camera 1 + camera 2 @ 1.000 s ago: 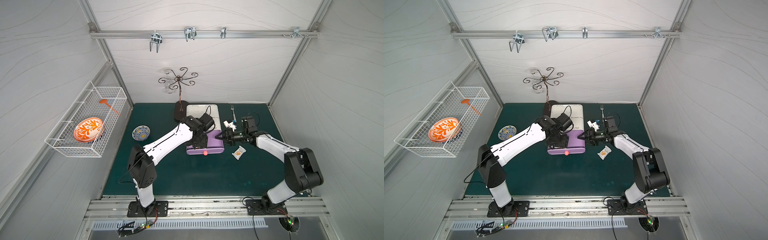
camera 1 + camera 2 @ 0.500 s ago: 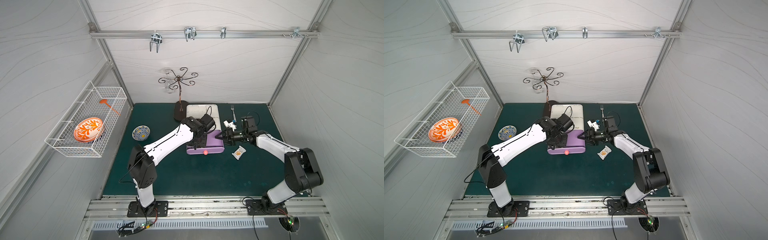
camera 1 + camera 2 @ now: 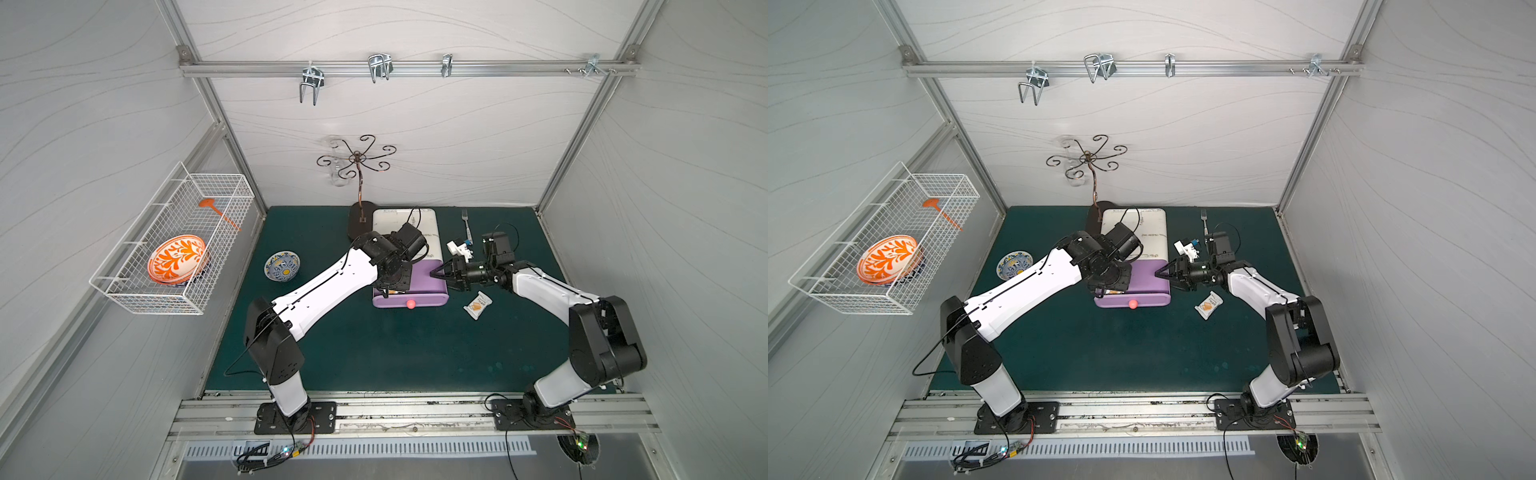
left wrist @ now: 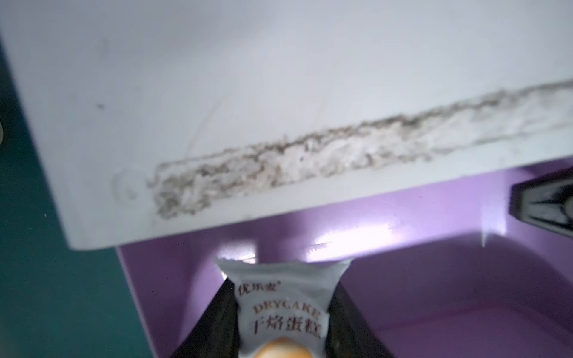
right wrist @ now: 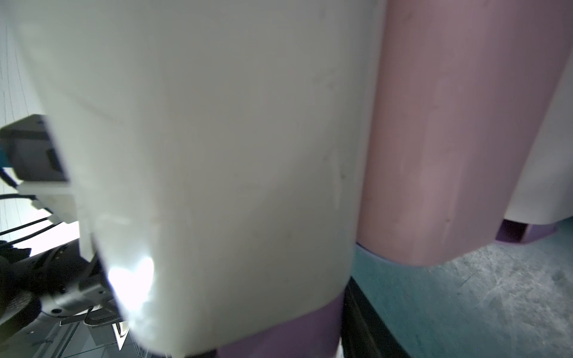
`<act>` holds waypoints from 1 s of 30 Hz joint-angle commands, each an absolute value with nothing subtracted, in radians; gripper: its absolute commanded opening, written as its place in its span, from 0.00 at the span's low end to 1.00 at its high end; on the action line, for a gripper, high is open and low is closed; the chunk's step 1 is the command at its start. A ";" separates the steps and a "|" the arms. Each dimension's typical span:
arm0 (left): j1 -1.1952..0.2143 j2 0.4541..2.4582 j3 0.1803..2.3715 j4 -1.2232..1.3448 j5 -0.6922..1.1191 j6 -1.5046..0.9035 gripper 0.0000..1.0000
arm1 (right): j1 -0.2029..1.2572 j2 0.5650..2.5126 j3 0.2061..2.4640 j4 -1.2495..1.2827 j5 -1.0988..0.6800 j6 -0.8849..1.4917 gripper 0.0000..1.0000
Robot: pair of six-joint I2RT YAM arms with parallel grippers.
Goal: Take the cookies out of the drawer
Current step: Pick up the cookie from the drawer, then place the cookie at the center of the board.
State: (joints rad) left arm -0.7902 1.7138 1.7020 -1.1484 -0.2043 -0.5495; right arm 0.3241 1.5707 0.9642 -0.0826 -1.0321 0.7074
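Glossy plastic drawer [image 4: 434,294], matt mat [image 5: 496,294] (scuffed, rough)

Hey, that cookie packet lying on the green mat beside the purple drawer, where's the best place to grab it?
Pinch the cookie packet across its short width at the middle, coming straight down from above. It lies flat on the mat, set askew, so turn the jaws to match; the right gripper is nearest.

Only readable bit: the white cookie packet [image 4: 283,310] over the purple drawer [image 4: 434,294] says "DRYCAKE", plus 优乐麦 and 干烙蛋糕.
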 commanded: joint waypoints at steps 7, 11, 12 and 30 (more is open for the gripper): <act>-0.795 1.612 1.839 -1.176 -0.193 -0.519 0.41 | 0.329 1.575 1.001 -0.119 -1.033 0.694 0.46; -0.779 1.575 1.941 -1.223 -0.214 -0.514 0.41 | 0.329 1.578 1.003 -0.126 -1.032 0.686 0.46; -0.767 1.567 1.964 -1.241 -0.213 -0.516 0.41 | 0.330 1.580 1.005 -0.126 -1.032 0.686 0.46; -0.265 1.405 1.372 -1.043 -0.103 -0.443 0.42 | 0.335 1.589 1.035 -0.160 -1.035 0.679 0.46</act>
